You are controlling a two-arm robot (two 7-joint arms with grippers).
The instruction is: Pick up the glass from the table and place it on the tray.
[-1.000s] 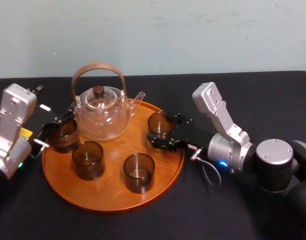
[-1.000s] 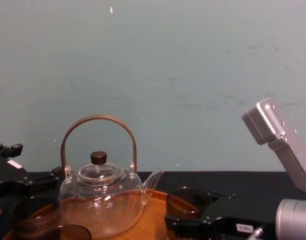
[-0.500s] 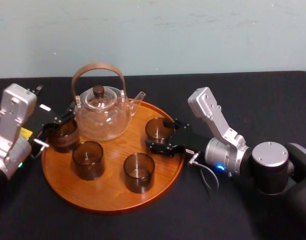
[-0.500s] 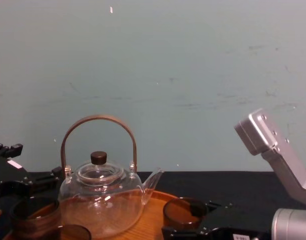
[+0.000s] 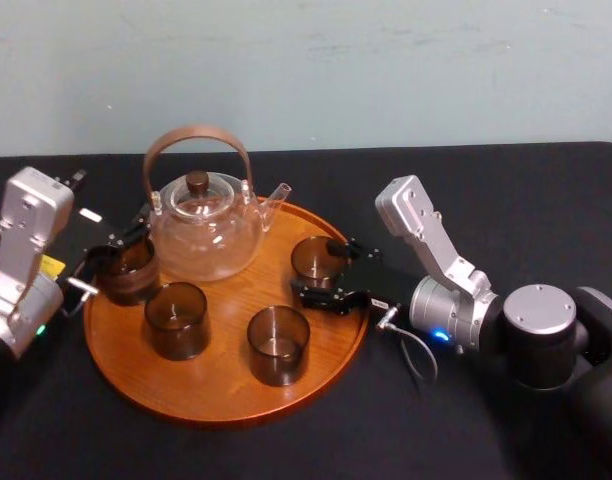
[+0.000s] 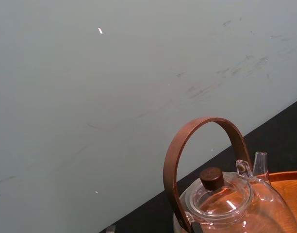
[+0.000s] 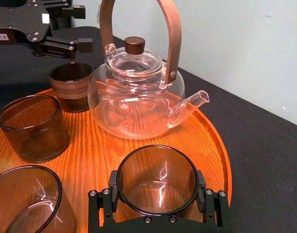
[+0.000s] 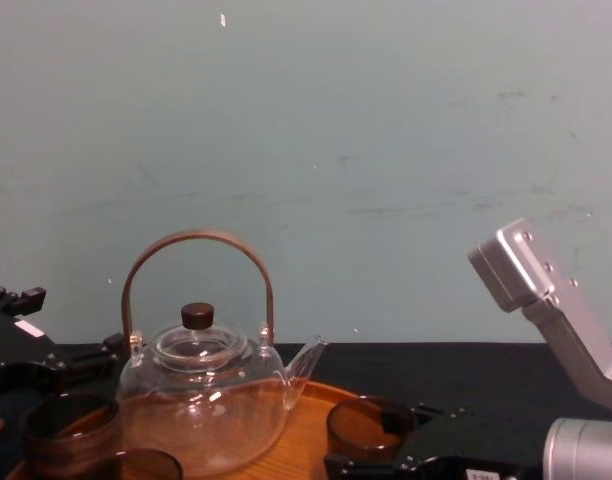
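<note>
Head view — glass (image 5: 312,259) just inside tray (image 5: 226,302) rim

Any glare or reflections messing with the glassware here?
Right wrist view: white streaks glint inside the glass held in the fingers of the right gripper; highlights on the teapot, sheen on the tray. Head view: small glints on the teapot. Chest view: even light, faint sparkles on the teapot belly.
</note>
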